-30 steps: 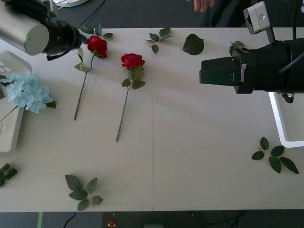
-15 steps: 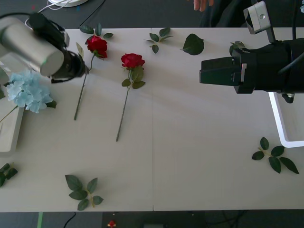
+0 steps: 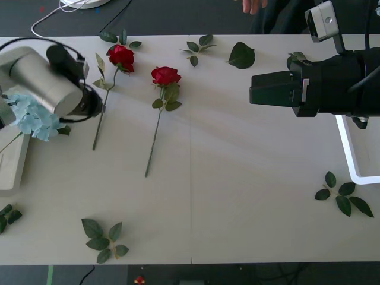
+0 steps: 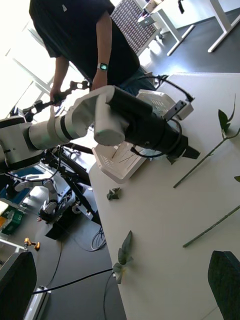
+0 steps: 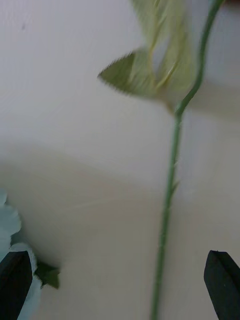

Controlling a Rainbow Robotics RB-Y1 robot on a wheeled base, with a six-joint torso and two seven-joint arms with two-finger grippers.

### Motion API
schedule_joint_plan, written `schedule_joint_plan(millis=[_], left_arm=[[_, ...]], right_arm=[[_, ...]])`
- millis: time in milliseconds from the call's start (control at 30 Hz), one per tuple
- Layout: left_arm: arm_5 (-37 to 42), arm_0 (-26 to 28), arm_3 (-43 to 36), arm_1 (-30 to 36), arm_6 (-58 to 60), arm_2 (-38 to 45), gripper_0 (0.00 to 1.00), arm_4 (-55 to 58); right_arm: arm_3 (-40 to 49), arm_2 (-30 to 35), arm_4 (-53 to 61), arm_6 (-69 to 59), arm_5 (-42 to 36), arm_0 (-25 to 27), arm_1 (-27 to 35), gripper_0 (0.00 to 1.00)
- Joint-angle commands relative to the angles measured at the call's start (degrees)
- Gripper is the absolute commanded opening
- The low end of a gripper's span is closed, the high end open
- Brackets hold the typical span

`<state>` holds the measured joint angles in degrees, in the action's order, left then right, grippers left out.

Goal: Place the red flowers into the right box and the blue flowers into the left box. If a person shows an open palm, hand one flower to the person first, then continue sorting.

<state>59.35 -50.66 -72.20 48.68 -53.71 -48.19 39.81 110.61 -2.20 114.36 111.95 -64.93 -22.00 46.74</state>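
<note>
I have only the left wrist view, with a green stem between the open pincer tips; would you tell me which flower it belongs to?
Observer: It belongs to the left rose, whose red bloom lies toward the far edge of the table.
Operator: Thank you. Is there another rose nearby?
Observer: Yes, a second rose lies just to the robot's right of it, with nothing touching it.
Operator: And where is the right arm?
Observer: The right pincer is open and empty, held above the table beside the right box.

Two roses (image 3: pixel 122 57) lie on the bench (image 3: pixel 237 178) at upper left; a flower cluster (image 3: pixel 32 116) rests on the left box (image 3: pixel 12 166) at the left edge, right box (image 3: pixel 356 160) at the right edge.
</note>
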Motion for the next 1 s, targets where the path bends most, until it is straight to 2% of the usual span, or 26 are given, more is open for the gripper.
schedule_joint_plan(millis=[33,500,600,700,733,767,800,1000], left_arm=[[-1.79,3.46,-0.13,0.45,-1.75,0.47,1.0,-2.46],[-7.85,7.68,-0.13,-2.1,-1.66,0.47,0.98,-4.13],[-8.99,8.29,0.04,-2.53,-1.66,0.47,0.83,-5.19],[-9.52,8.56,0.13,-2.97,-1.57,0.47,0.57,-6.15],[-9.52,8.73,0.22,-3.15,-1.57,0.47,0.37,-6.59],[-9.52,8.82,0.13,-3.24,-1.57,0.47,0.09,-7.03],[-9.43,8.91,0.13,-3.24,-1.57,0.47,0.0,-7.21],[-9.7,9.35,0.13,-3.33,-1.4,0.47,0.0,-7.56]], right_arm=[[2.15,-0.09,1.13,1.78,-0.02,0.55,-0.86,1.0],[1.8,-0.09,1.39,1.87,0.07,0.64,-0.86,1.0],[1.8,-0.09,1.39,1.78,-0.02,0.64,-0.86,1.0],[1.8,-0.09,1.39,1.87,0.07,0.64,-0.86,1.0],[1.8,-0.09,1.39,1.87,0.07,0.64,-0.86,1.0],[1.8,-0.09,1.39,1.87,0.07,0.55,-0.86,1.0],[1.8,-0.09,1.39,1.87,0.07,0.64,-0.86,1.0],[1.8,-0.09,1.48,1.87,-0.02,0.64,-0.86,1.0]])
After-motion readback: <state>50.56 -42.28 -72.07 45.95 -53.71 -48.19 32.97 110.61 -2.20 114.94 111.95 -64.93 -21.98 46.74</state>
